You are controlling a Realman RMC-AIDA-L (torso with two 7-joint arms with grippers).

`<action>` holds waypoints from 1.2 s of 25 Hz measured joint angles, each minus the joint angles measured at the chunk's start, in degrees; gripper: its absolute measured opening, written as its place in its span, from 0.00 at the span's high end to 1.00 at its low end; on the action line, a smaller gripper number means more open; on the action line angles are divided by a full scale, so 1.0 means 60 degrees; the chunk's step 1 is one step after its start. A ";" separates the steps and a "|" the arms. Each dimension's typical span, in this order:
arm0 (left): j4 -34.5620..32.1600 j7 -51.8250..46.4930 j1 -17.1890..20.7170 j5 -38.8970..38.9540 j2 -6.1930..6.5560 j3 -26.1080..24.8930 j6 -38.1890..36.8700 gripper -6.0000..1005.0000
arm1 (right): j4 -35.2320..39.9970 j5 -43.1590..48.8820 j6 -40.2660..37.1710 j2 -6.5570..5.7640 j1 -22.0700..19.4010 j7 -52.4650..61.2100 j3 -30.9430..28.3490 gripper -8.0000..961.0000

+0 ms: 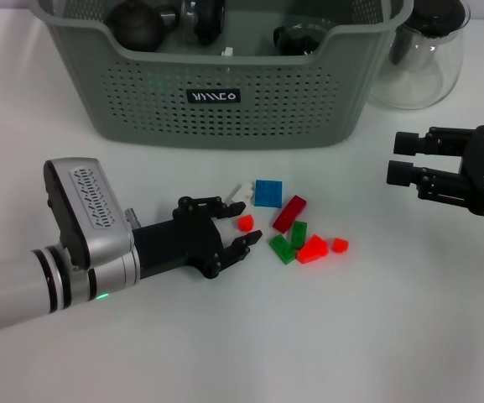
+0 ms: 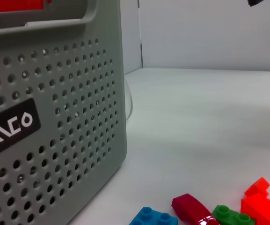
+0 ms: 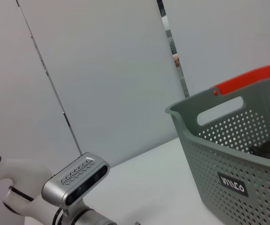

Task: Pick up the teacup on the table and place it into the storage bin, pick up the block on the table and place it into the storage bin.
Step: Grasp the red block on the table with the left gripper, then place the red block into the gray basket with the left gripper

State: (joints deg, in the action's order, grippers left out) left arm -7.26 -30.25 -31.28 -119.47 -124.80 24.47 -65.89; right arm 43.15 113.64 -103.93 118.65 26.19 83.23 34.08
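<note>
Left gripper [image 1: 237, 231]: low on table, fingers spread around small red block [image 1: 246, 222].
Right gripper [image 1: 403, 159]: hovering apart, fingers parted, empty.
Storage bin [image 1: 225, 101]: behind blocks, dark teaware inside.

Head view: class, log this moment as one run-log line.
left gripper: open around small red block | right gripper: idle, raised beside clear glass jug | grey-green perforated storage bin: holds dark teaware

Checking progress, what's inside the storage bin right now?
Inside the storage bin, dark round teaware shows near the top edge; its perforated front wall hides the floor.
</note>
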 joint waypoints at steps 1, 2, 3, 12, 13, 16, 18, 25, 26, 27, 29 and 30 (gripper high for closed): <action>0.0003 0.0004 0.0000 0.0005 0.0001 -0.0004 0.0002 0.61 | 0.0000 0.0000 0.0000 0.0000 0.0000 0.0000 0.0001 0.44; 0.0008 0.0006 0.0000 0.0020 0.0000 -0.0005 0.0002 0.62 | 0.0001 0.0000 0.0000 0.0000 0.0000 0.0000 0.0002 0.44; 0.0023 0.0011 -0.0001 0.0047 0.0001 -0.0006 0.0004 0.63 | 0.0000 0.0001 0.0000 0.0000 0.0000 0.0001 0.0003 0.44; 0.0324 0.0330 -0.0214 0.0113 0.0001 -0.0006 0.0476 0.70 | 0.0000 0.0000 0.0008 0.0000 -0.0042 0.0000 0.0002 0.44; 0.0360 0.0332 -0.0255 0.0113 0.0000 -0.0007 0.0524 0.71 | 0.0000 0.0000 0.0003 0.0000 -0.0042 0.0000 -0.0002 0.44; 0.0358 0.0334 -0.0234 0.0120 0.0001 -0.0023 0.0363 0.75 | 0.0000 0.0000 -0.0030 -0.0001 -0.0054 0.0000 -0.0025 0.44; 0.0266 0.0320 -0.0119 0.0160 0.0020 -0.0048 -0.0055 0.77 | 0.0000 0.0000 -0.0048 -0.0007 -0.0061 0.0000 -0.0028 0.44; -0.1412 -0.1500 0.0571 0.0115 0.0141 0.0015 -0.2288 0.82 | 0.0000 0.0000 -0.0065 -0.0016 -0.0038 0.0103 -0.0027 0.44; -0.1949 -0.2183 0.0756 0.0113 0.0192 0.0053 -0.3006 0.81 | 0.0000 0.0000 -0.0065 -0.0016 -0.0035 0.0123 -0.0027 0.44; -0.2532 -0.2807 0.0907 0.0151 0.0268 0.0027 -0.3810 0.81 | 0.0000 0.0000 -0.0066 -0.0015 -0.0031 0.0130 -0.0026 0.44; -0.3294 -0.3774 0.1083 0.0280 0.0420 -0.0204 -0.5224 0.80 | 0.0000 0.0000 -0.0039 -0.0016 -0.0032 0.0132 -0.0016 0.44; -0.3677 -0.4303 0.1117 0.0421 0.0519 -0.0423 -0.6022 0.80 | 0.0001 0.0000 -0.0029 -0.0016 -0.0038 0.0132 -0.0010 0.44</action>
State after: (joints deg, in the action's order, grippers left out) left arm -29.32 -56.06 -24.58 -116.94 -121.69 21.93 -102.02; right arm 43.15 113.63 -104.11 118.56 25.96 84.03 34.02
